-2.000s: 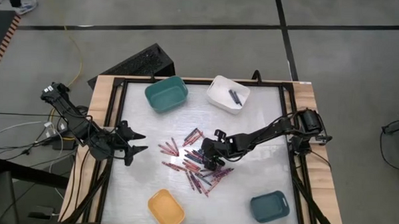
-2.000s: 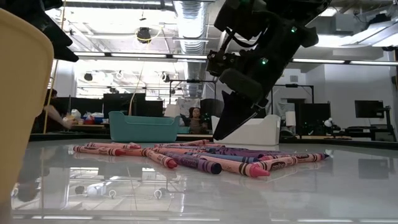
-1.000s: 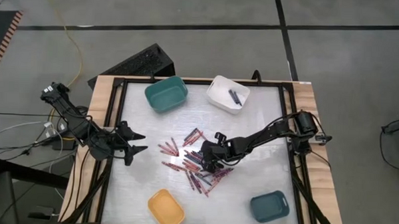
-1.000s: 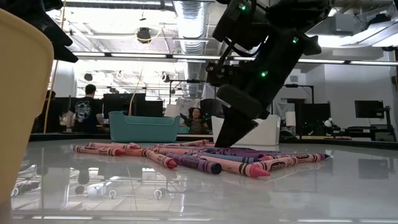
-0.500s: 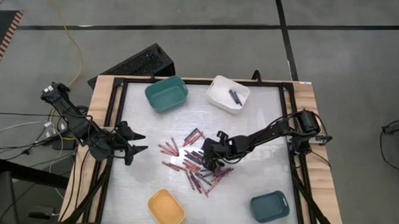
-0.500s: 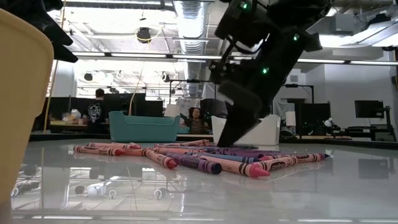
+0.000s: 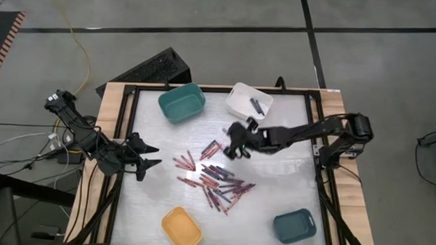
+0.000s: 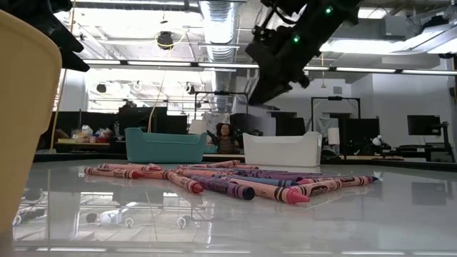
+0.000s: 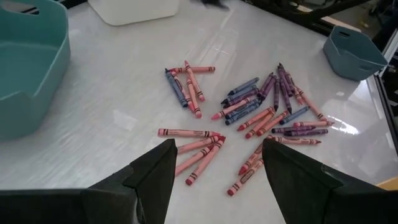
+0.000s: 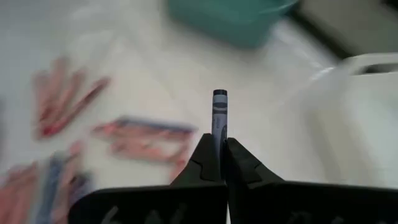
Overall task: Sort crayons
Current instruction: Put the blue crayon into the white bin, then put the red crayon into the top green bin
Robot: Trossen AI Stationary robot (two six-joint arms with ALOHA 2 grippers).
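Note:
Several red, pink and dark blue-purple crayons lie in a loose pile at the table's middle, also seen in the low view and the left wrist view. My right gripper hangs above the table between the pile and the white bin. It is shut on a dark blue crayon. My left gripper waits open at the table's left side, its fingers pointing at the pile from a distance. My right gripper pinches the dark blue crayon by its rear part between its two fingertips. The crayon lies along the fingers and sticks out ahead of them. It is lifted clear of the table, with the gripper slanting downward.
A teal bin stands at the far left. The white bin holds some dark crayons. A yellow bin is at the near edge and a blue-grey bin at the near right.
My right gripper has risen from the crayon pile and gone toward the table's far edge, nearer the white bin, turning somewhat as it went. The dark blue crayon has come up with it, clear of the table. The pile stays where it was.

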